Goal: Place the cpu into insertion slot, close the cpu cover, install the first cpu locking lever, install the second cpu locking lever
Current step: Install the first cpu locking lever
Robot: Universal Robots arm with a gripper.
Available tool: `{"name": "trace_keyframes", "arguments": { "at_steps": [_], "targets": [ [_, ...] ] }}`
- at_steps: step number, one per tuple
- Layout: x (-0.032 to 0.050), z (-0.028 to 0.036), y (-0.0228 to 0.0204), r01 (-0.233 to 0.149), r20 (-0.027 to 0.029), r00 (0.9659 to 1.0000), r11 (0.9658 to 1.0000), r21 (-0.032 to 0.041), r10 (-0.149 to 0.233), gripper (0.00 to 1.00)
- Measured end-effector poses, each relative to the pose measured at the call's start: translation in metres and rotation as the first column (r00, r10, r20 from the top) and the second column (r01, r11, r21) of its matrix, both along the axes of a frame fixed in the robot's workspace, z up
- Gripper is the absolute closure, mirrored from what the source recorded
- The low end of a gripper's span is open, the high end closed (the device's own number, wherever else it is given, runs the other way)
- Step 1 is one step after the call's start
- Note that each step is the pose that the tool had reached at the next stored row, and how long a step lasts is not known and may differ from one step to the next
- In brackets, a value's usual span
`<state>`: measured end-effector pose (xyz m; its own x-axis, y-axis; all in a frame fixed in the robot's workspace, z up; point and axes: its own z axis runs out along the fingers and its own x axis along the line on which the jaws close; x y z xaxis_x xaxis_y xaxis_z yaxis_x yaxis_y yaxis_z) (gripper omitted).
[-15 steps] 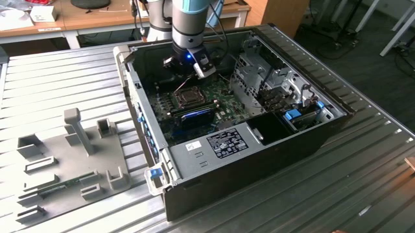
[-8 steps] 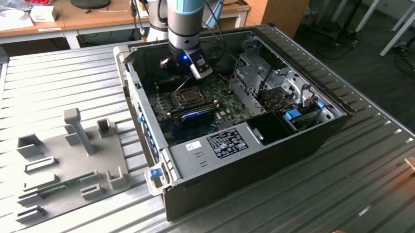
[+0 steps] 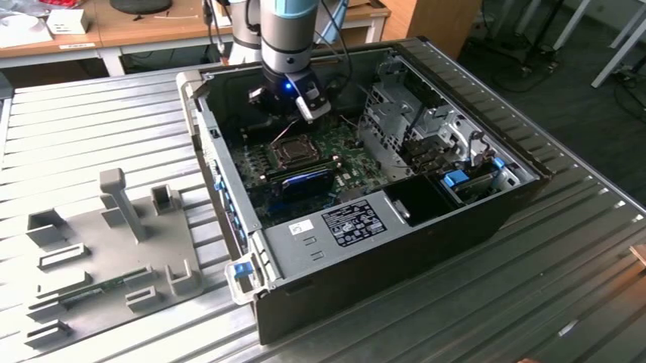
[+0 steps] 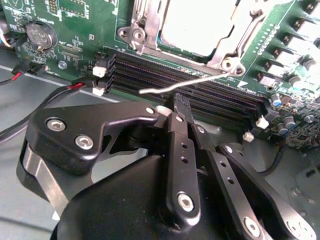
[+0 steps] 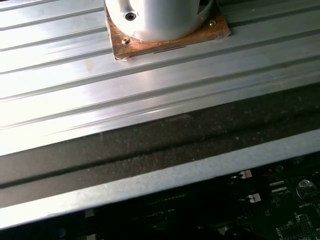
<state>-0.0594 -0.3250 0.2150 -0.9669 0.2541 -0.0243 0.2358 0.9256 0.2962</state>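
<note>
In the exterior view, the wide layout: an open computer case (image 3: 404,249) lying on its side on the ridged metal desk (image 3: 91,128), the arm (image 3: 287,30) reaching down into it, and the insertion slot (image 3: 293,150) as a small square on the green circuit board (image 3: 349,162). A metal drive cage (image 3: 404,113) toward the exterior view's right of the slot, and a grey fixture tray (image 3: 111,249) on the desk toward the exterior view's left, well apart from the case. In the second wrist view, the close detail: the cpu (image 4: 197,22) seated in the slot, pale top showing through the cut-out of the cpu cover (image 4: 142,20), lying flat around it. Black jaws pressed together, pinching nothing, tip hovering over the long black memory slots (image 4: 150,70). Between jaws and cpu, those memory slots and a thin silvery locking lever (image 4: 200,81), slanting out from the socket corner across the slots, free end bent into a hook, passing just beside the tip of the jaws; cannot tell whether touching. Off to one side on the board, a round coin battery (image 4: 41,34) and a red-and-black cable (image 4: 75,86). In the first wrist view, a different outlook: ridged desk surface, a white cylindrical base (image 5: 160,15) on a brown plate (image 5: 215,27), the case's dark wall, and a corner of the board beyond.
</note>
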Motion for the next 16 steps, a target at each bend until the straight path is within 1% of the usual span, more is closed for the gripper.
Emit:
{"name": "trace_keyframes", "arguments": {
  "at_steps": [8, 11, 14, 16],
  "targets": [
    [0.0, 0.0077, 0.0, 0.0, 0.0, 1.0, 1.0, -0.0001, 0.0, 0.9],
    [0.0, 0.0083, -0.0003, 0.0, 0.0001, 1.0, 1.0, 0.0003, 0.0, 0.9],
    [0.0001, 0.0084, -0.0021, 0.0, 0.0, 1.0, 1.0, 0.0, 0.0, 0.9],
    [0.0001, 0.0084, -0.0042, 0.0, 0.0, 1.0, 1.0, 0.0, 0.0, 0.9]
  ]
}}
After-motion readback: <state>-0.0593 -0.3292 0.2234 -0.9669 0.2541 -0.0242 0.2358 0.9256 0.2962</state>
